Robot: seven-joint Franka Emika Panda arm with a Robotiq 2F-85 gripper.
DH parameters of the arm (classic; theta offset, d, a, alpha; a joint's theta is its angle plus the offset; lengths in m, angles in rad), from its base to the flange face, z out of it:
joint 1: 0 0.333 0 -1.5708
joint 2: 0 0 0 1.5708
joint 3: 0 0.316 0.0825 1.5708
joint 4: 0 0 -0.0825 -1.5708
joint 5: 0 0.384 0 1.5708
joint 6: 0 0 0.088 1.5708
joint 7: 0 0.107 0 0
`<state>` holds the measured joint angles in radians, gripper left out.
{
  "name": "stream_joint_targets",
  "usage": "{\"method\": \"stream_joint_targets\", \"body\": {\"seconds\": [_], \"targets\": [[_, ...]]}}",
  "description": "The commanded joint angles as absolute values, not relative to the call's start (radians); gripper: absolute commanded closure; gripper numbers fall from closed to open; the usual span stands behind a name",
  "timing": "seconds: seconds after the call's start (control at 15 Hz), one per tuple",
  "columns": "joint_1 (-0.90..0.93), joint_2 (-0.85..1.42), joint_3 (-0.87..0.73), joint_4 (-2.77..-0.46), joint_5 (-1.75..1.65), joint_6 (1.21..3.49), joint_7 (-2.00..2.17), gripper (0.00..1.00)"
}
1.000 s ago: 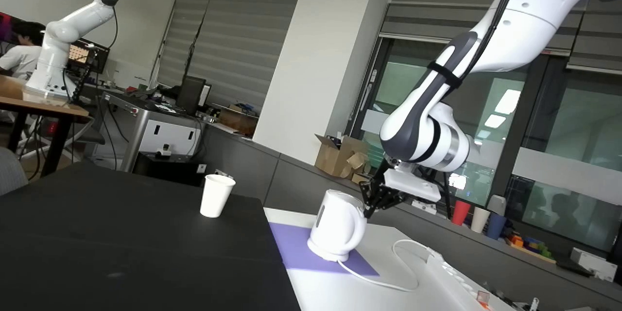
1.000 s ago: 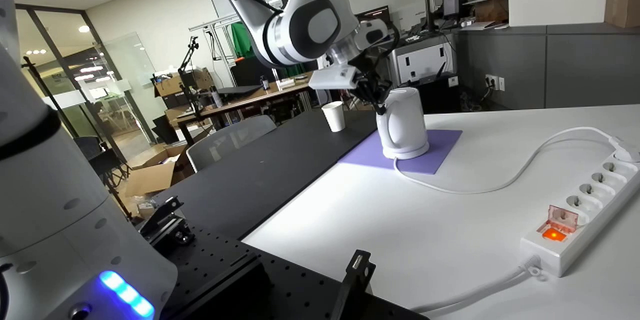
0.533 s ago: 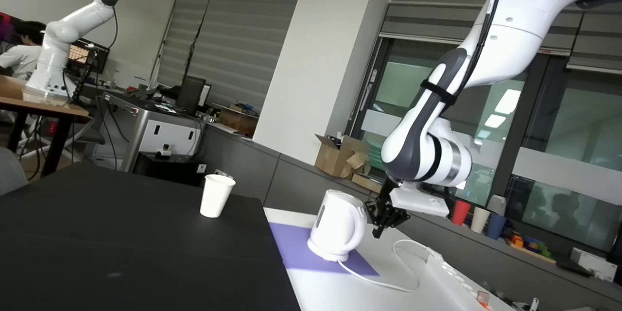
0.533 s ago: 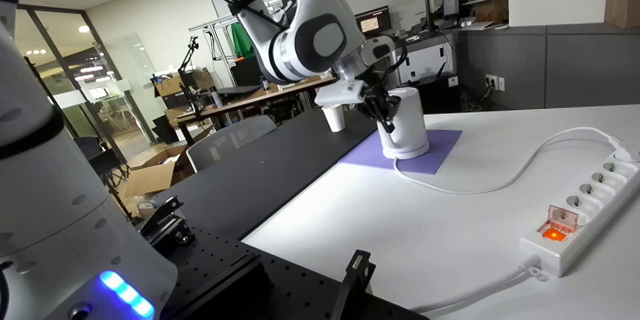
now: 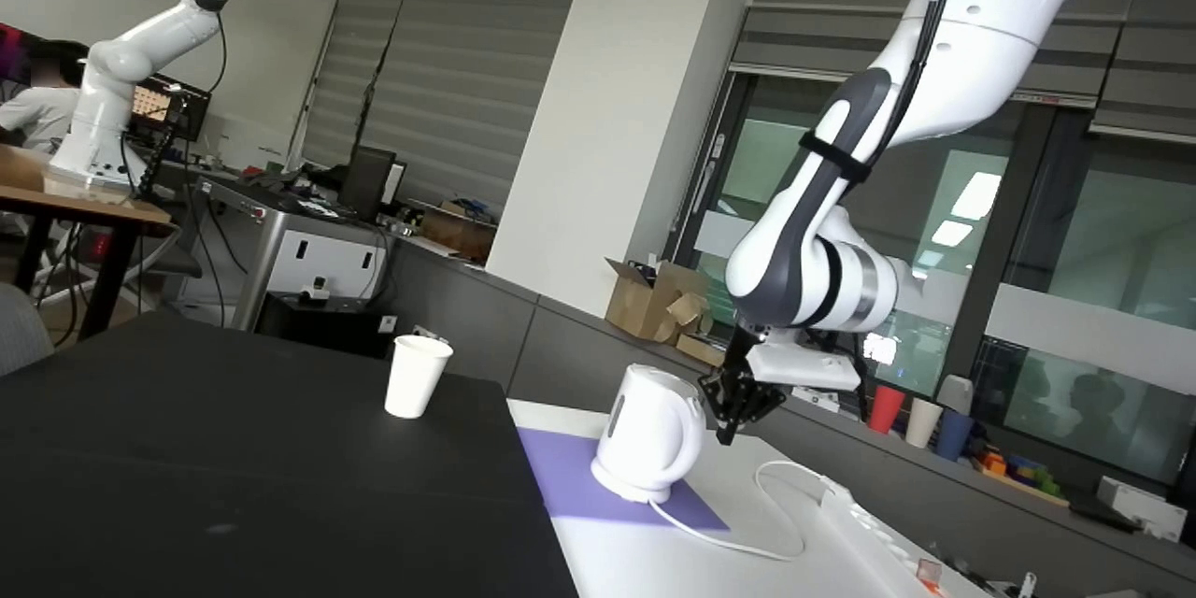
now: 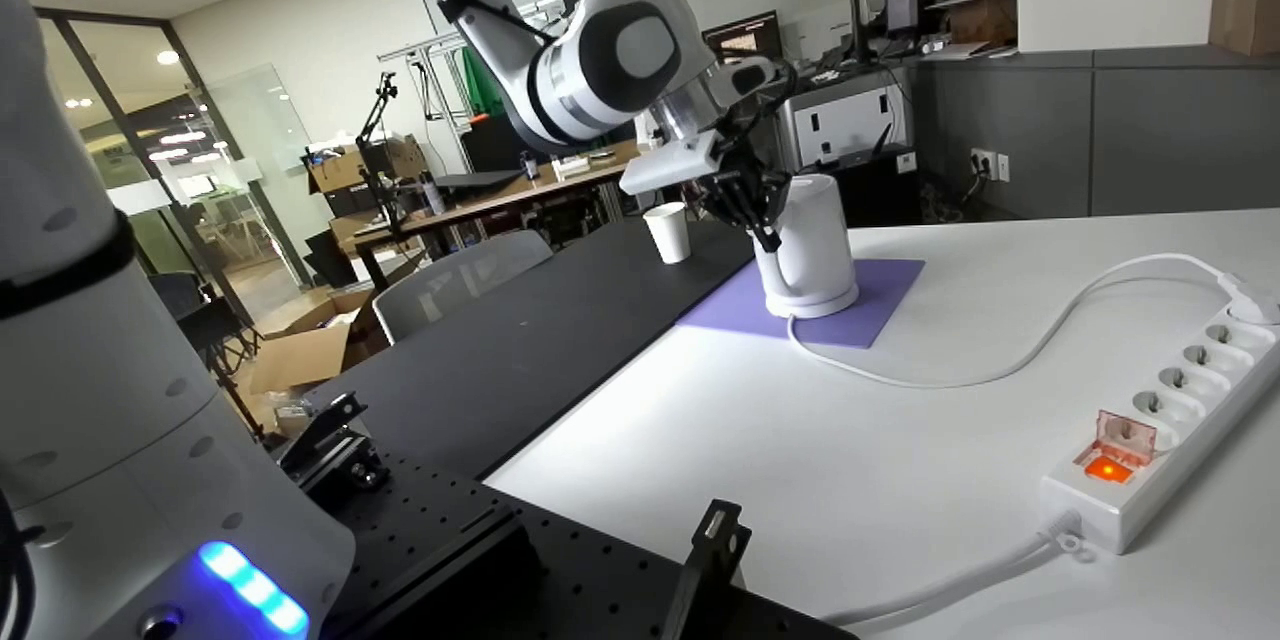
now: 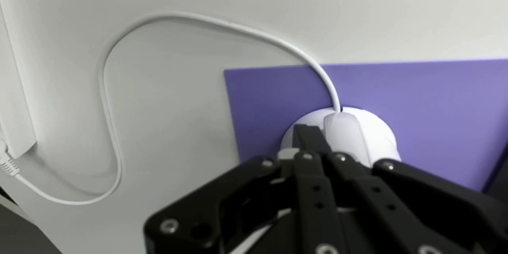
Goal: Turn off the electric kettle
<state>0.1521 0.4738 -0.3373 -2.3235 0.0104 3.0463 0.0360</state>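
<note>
White tabletop; purple mat on it; electric kettle upright on the mat, long axis vertical. Your gripper hangs on the handle side, fingertips down, clenched on nothing. Loop handle lies between gripper and kettle body; an exterior view shows a small gap at the fingertips. Judged: you need to cross sideways toward the handle; switch not discernible, target spot uncertain.
</note>
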Motion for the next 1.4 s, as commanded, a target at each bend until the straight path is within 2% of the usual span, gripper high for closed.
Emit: {"method": "stream_joint_targets", "body": {"seconds": [0.0, 0.07, 0.13, 0.4, 0.8, 0.87, 1.07, 1.33], "targets": [[0.213, 0.328, -0.410, -2.316, -0.120, 2.780, 0.068, 1.00], [0.186, 0.287, -0.380, -2.307, -0.149, 2.697, 0.060, 0.74], [0.170, 0.257, -0.364, -2.288, -0.186, 2.613, 0.065, 0.74], [0.084, 0.159, -0.254, -2.227, -0.218, 2.357, 0.034, 0.46], [0.001, 0.072, -0.146, -2.220, -0.185, 2.292, -0.001, 0.07], [-0.005, 0.099, -0.137, -2.223, -0.198, 2.315, 0.010, 0.24], [-0.015, 0.085, -0.127, -2.223, -0.197, 2.314, 0.007, 0.07], [-0.016, 0.085, -0.126, -2.223, -0.197, 2.313, 0.006, 0.07]]}}
